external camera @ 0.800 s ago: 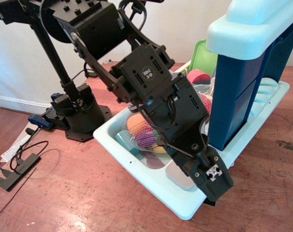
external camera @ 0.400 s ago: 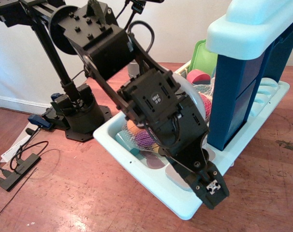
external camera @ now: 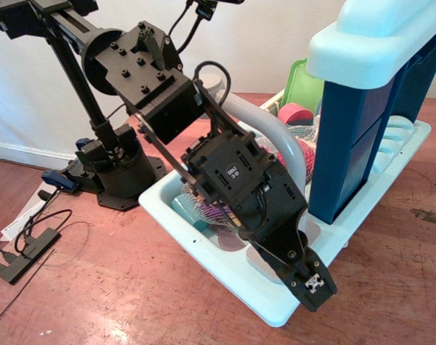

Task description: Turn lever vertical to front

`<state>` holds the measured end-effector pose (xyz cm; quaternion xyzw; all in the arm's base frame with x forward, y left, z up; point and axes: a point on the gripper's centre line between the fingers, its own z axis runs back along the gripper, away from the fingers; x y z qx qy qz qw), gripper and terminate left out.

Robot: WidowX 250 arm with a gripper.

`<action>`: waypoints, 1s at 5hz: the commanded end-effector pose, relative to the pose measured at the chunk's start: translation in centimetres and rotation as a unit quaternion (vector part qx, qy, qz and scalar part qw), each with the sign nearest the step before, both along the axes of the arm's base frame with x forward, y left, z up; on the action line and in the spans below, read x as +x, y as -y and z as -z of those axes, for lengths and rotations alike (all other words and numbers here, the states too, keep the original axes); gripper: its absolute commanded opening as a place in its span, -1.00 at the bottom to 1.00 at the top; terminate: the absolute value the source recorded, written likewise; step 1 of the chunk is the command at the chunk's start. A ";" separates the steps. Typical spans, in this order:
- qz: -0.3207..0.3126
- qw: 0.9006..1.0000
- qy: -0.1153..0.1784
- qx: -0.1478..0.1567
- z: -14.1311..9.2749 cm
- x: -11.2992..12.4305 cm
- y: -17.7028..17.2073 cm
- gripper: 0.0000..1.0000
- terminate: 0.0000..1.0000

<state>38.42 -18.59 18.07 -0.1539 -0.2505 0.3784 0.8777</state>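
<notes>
The lever is hidden behind my black arm, so I cannot see how it points. The tall curved grey faucet spout (external camera: 274, 133) rises over the pale sink tray (external camera: 167, 198), just behind my wrist. My gripper (external camera: 313, 286) points down and to the right, over the tray's front right rim. I see it from the side as one black block with a white mark, so its jaws do not show. Nothing visible is held in it.
A net bag of coloured toy food (external camera: 203, 205) lies in the sink basin. A blue toy cabinet with a pale top (external camera: 351, 136) stands right of the gripper. A green board (external camera: 302, 83) and pink item (external camera: 296, 113) sit behind. My arm's base (external camera: 121, 172) and cables (external camera: 27, 244) are left.
My arm's upper links have swung back and left, uncovering the grey spout. The gripper tip has slid down and slightly left toward the tray's front rim.
</notes>
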 end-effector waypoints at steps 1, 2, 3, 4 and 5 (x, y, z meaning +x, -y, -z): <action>-0.017 0.998 0.050 -0.018 -3.0 -0.1 -1.9 1.00 -1.00; -0.030 0.998 0.058 -0.020 -2.6 -0.6 -2.8 1.00 -1.00; -0.037 0.997 0.061 -0.021 -1.9 -0.6 -3.6 1.00 -1.00; -0.049 0.996 0.068 -0.026 -0.5 -0.3 -4.1 1.00 -1.00; -0.062 0.995 0.071 -0.034 1.4 -0.4 -4.2 1.00 -1.00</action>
